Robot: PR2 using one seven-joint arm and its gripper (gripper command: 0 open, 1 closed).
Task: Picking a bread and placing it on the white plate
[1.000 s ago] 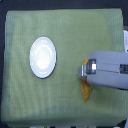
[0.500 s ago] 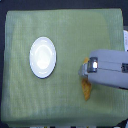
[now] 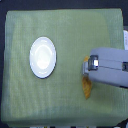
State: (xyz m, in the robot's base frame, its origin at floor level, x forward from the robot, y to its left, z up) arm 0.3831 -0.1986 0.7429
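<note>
Bench's got a woven green cloth (image 3: 65, 95). Glossy round white plate (image 3: 43, 57) sits well apart from the bumpy golden bread (image 3: 87, 88); gripper (image 3: 86, 67) covers its top, fingers hidden, can't tell.

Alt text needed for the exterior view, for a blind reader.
A grey robot arm covers part of an orange bread on a green cloth; its tool's state is hidden. An empty white plate lies apart, toward the view's left.

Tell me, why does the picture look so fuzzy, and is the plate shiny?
In the exterior view, everything is soft and blocky, so edges blur; the white plate glows bright with little detail; the bread is a smeared orange patch half under the gripper.
</note>
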